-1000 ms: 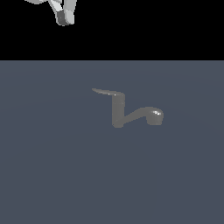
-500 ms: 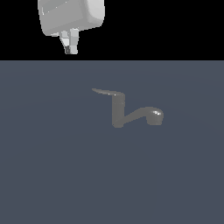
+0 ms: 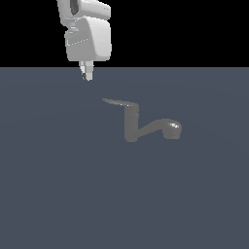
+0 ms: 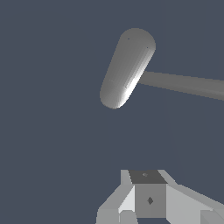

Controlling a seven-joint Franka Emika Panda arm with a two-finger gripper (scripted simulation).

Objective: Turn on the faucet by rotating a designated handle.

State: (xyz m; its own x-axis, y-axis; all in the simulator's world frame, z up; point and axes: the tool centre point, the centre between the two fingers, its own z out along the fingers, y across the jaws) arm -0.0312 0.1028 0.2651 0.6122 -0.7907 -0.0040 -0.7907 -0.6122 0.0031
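- Exterior view: whole faucet (image 3: 146,127) mid-floor, handle (image 3: 116,102) pointing to that view's left; gripper (image 3: 87,76) above and left, apart.
- Wrist view: rounded grey part and a grey bar, up close.
- Fingers (image 4: 150,199) pressed together, empty.
- No readable markings.

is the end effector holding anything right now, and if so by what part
Nothing is held. The end effector hangs in the air above and to the exterior view's left of the faucet, apart from its handle, with nothing visible between its fingertips.
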